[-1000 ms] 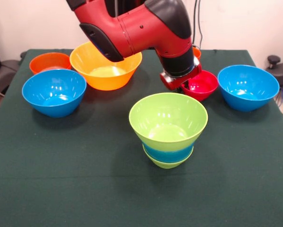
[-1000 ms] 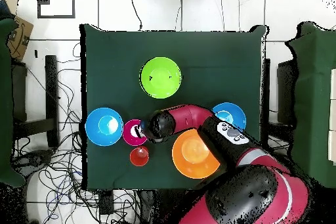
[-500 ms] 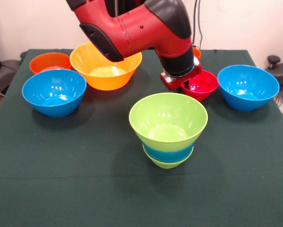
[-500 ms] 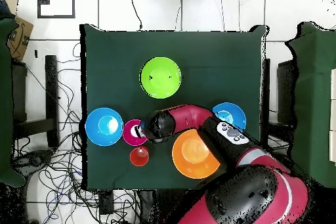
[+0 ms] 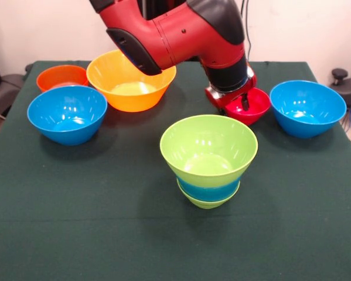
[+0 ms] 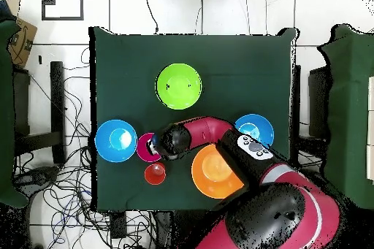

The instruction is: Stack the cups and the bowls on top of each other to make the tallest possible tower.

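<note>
The tower (image 5: 208, 158) stands mid-table: a large lime bowl nested in a blue bowl on a small green one; from above only the lime bowl (image 6: 178, 85) shows. My gripper (image 5: 239, 104) hangs at the near-left rim of the small red-pink bowl (image 5: 252, 105), reaching into it. In the overhead view the gripper (image 6: 161, 146) covers the edge of that bowl (image 6: 147, 147). A small orange cup (image 6: 154, 174) stands just beside it. Loose bowls: a large yellow-orange one (image 5: 131, 82), an orange one (image 5: 61, 76), and two blue ones (image 5: 67, 114) (image 5: 307, 107).
The arm (image 5: 175, 32) reaches over the back of the table and hides part of the yellow-orange bowl (image 6: 217, 171) from above. Blue bowls (image 6: 115, 140) (image 6: 254, 129) sit on both sides of the arm. The dark green cloth (image 5: 105, 234) covers the table.
The arm has shifted slightly to the right in the front view, bringing the gripper further over the red-pink bowl. The bowls have not moved.
</note>
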`<state>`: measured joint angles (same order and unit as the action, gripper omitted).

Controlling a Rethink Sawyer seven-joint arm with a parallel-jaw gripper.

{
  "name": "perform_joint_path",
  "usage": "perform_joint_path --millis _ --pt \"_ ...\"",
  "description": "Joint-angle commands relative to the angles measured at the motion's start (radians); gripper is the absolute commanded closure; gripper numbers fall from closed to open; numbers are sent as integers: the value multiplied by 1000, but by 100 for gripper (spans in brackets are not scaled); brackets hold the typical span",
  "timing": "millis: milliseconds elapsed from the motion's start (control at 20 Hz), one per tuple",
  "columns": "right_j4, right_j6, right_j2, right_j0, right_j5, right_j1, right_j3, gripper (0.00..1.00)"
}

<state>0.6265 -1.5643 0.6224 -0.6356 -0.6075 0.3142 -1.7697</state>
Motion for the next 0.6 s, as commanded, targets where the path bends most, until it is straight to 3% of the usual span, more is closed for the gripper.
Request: perform_joint_path --millis 50,450,500,600 --pt "108 63 -72 31 21 -64 83 0" --pt "111 58 -75 40 24 -66 88 0" --pt "110 59 -75 40 22 -67 89 100" --pt "110 61 -75 40 19 -67 89 100"
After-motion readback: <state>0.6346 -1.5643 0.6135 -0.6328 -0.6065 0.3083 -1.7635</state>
